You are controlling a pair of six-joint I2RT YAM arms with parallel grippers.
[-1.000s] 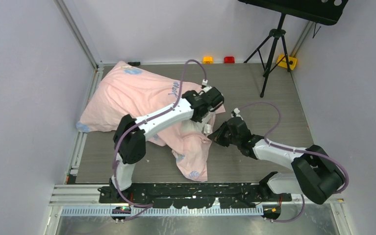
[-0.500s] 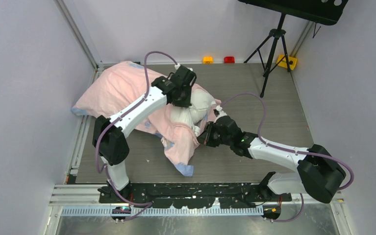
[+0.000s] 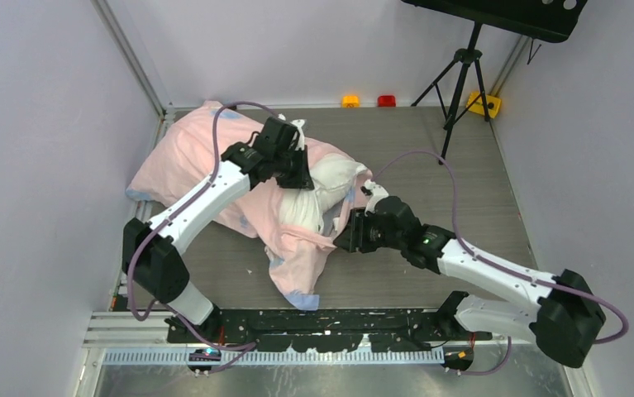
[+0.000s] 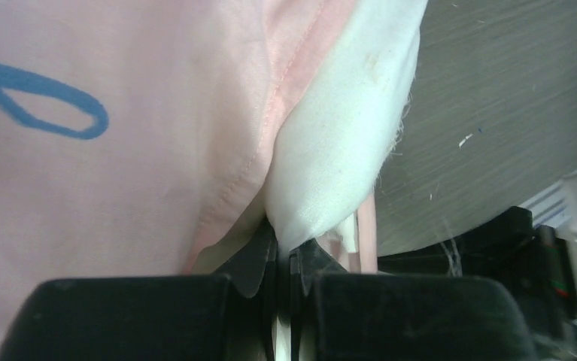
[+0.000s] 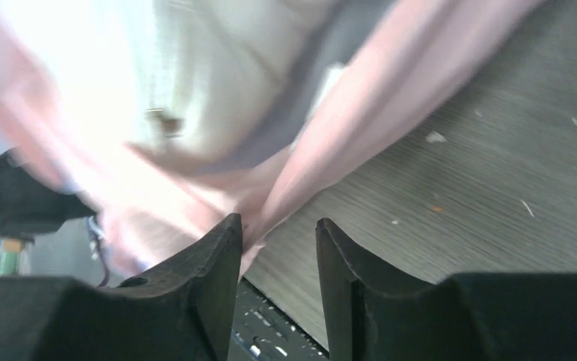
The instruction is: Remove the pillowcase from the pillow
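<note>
Setting: A grey wood-grain table is shown from above.

Pillowcase: The pale pink pillowcase is spread, heavily wrinkled, over the far left part of the table. Blue printed writing is seen on it. A loose flap with light blue edging is trailed from its right end toward the near edge.

Pillow: The white pillow is laid bare at the right end of the pink cloth, where the cover is bunched around it. The rest of it is hidden under the cover.

Left gripper: The left gripper is set on top of the bundle, where pink meets white. In the wrist view its jaws are pressed together. A pinch of the white pillow fabric is clamped between them, and the pink stitched hem lies just beside.

Right gripper: The right gripper is held low over the table, just right of the hanging flap. Its jaws stand apart, and bare table is seen through the gap. A pink fold is touched by the tip of one finger, but nothing is seen clamped. This wrist view is blurred.

Background: A black tripod is stood at the far right of the table. A small yellow block and a red block are placed side by side at the far edge.
</note>
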